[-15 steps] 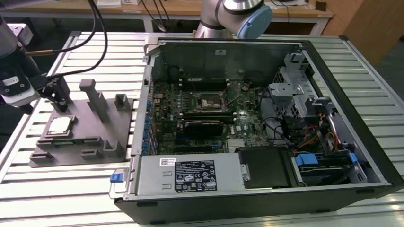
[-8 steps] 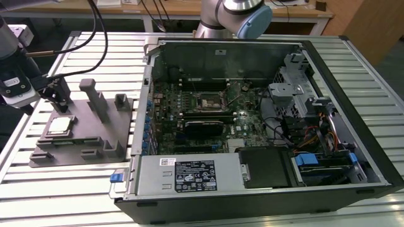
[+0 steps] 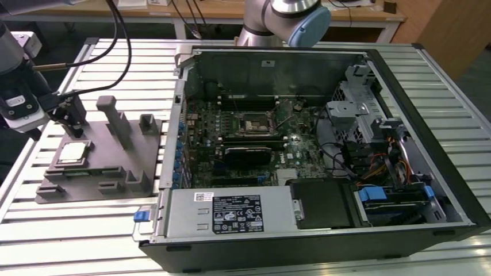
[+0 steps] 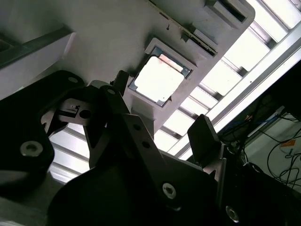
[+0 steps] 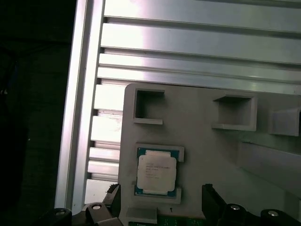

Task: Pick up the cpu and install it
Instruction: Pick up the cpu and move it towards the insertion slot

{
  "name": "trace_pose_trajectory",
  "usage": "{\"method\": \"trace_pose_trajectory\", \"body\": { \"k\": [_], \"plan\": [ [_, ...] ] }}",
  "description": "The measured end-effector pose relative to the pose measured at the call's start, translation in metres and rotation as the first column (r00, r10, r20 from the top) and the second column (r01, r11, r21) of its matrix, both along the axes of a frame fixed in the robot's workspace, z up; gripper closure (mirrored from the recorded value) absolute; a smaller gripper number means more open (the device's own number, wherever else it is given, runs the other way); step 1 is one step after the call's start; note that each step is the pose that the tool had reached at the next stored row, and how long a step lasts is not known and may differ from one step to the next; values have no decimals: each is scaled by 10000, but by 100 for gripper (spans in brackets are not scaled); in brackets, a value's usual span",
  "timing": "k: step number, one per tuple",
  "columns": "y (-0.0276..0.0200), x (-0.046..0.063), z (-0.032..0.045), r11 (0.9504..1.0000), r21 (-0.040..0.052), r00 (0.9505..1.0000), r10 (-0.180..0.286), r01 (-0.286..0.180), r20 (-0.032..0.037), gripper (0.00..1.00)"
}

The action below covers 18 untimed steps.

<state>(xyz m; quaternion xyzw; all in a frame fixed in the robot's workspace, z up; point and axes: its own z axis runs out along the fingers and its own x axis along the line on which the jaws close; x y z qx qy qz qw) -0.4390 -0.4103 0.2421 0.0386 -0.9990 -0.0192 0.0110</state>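
Computer case (image 3: 307, 250): lay open on its side, its motherboard socket (image 3: 252, 122) bare.
Room: a wooden bench (image 3: 100, 12) and hanging cables (image 3: 190, 17) stood behind.
Table (image 3: 77, 230): slatted aluminium, bright with glare.
Fixture block (image 3: 100, 167): grey, beside the case on the exterior view's left.
Gripper (image 5: 162, 197): hung just above the block, jaws spread wide, holding nothing.
Cpu (image 5: 156, 170): rested flat in a shallow recess (image 5: 181, 151) of the block, untouched, roughly in line between the fingers (image 5: 210, 200).
Risk: probably an off-centre close, with a finger catching the recess wall and tipping the chip; a skewed hold could then harm the socket.
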Motion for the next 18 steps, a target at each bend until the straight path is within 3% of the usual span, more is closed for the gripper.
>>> {"method": "trace_pose_trajectory", "body": {
  "k": [18],
  "plan": [
    [0,0,-110,9998,0,9998,-218,218,1,22]
  ]
}}
